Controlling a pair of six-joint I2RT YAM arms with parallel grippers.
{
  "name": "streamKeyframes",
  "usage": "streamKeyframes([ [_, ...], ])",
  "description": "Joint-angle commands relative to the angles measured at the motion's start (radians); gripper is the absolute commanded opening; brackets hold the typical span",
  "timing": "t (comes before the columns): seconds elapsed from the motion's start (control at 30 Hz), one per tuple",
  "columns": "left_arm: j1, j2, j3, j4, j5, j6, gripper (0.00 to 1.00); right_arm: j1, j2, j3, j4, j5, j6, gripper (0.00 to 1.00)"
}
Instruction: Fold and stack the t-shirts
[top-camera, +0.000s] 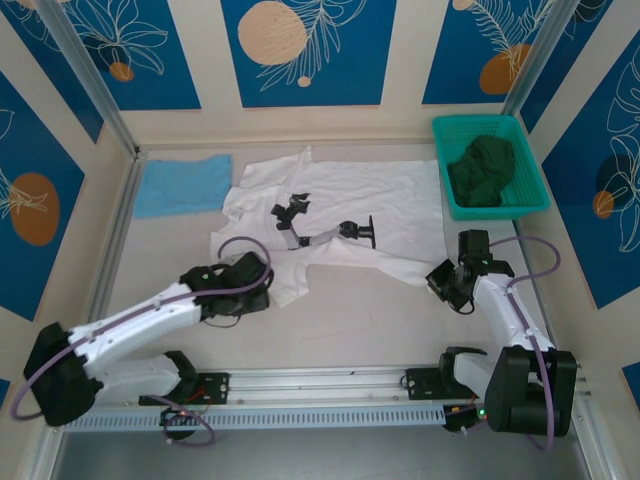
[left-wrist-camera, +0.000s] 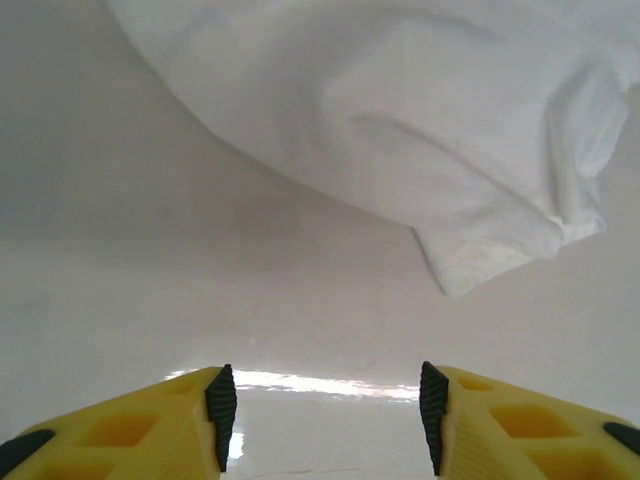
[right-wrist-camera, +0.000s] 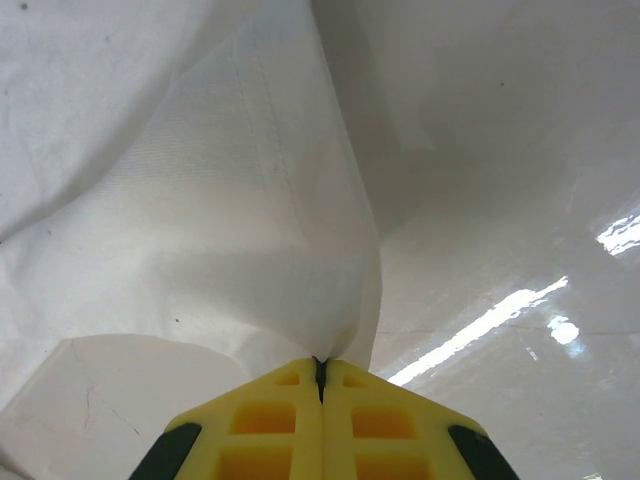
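The white t-shirt (top-camera: 400, 205) with small black prints lies spread over the middle of the table. My left gripper (top-camera: 268, 287) is moving in the air at its near-left sleeve. In the left wrist view this gripper (left-wrist-camera: 326, 415) is open over bare table, and the sleeve corner (left-wrist-camera: 480, 260) lies a little ahead, outside the jaws. My right gripper (top-camera: 436, 279) is at the shirt's near-right edge. In the right wrist view it (right-wrist-camera: 320, 372) is shut on a pinch of the white cloth (right-wrist-camera: 200, 200), which rises from the jaws. The light-blue t-shirt (top-camera: 183, 185) lies folded flat at the back left.
A green basket (top-camera: 536, 200) holding dark green cloth (top-camera: 482, 170) stands at the back right. Bare table (top-camera: 360, 320) runs between the shirt and the arm bases. Walls enclose the table at the left, back and right.
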Motion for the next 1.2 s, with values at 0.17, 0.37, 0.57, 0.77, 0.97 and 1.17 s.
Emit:
streamKeyframes([
  [0.17,-0.053,0.219,0.122,0.202,0.062,-0.119,0.68,0.027,-0.027,0.007,0.015,-0.02,-0.009,0.0],
  [0.37,-0.056,0.378,0.173,0.276,0.106,-0.236,0.67,0.042,-0.025,-0.009,0.037,-0.022,-0.002,0.0],
  [0.57,-0.059,0.48,0.194,0.317,0.109,-0.284,0.63,0.044,-0.029,-0.012,0.041,-0.02,-0.005,0.0],
  [0.77,-0.059,0.499,0.2,0.281,0.065,-0.307,0.57,0.044,-0.029,-0.012,0.042,-0.021,-0.009,0.0],
  [0.97,-0.06,0.464,0.157,0.268,0.02,-0.367,0.59,0.046,-0.033,-0.014,0.043,-0.016,-0.009,0.0],
  [1.17,-0.08,0.399,0.105,0.249,-0.033,-0.438,0.62,0.045,-0.034,-0.011,0.04,-0.012,-0.011,0.0],
])
